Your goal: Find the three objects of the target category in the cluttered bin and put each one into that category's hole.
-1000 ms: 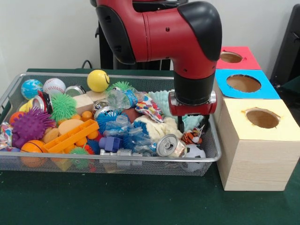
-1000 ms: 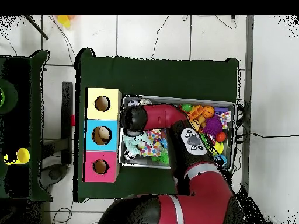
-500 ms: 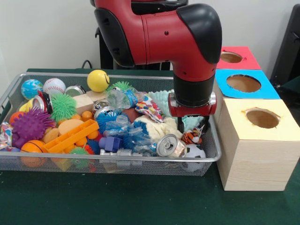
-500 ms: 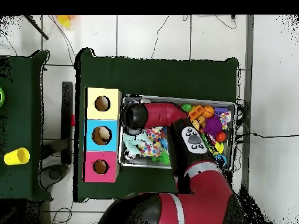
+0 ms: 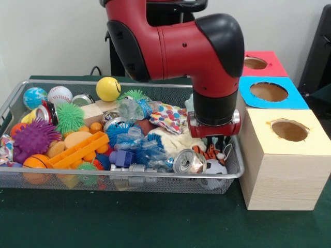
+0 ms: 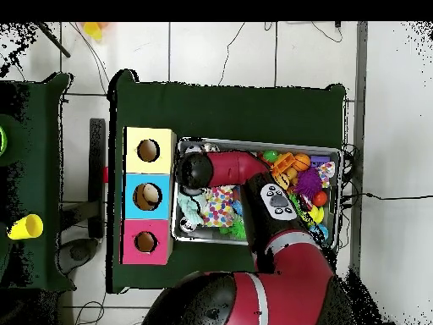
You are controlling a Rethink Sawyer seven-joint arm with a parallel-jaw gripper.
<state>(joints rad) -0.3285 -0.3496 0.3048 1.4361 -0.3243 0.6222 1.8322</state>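
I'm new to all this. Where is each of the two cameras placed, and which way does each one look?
Front view: sits across the table, raised, looking down over the wire bin at the robot; the red arm comes down, its hand low in the bin beside the yellow box.
Overhead view: hangs above, looking straight down; shows the arm reaching over the bin.
Both share the bin, the arm and the three holed boxes.
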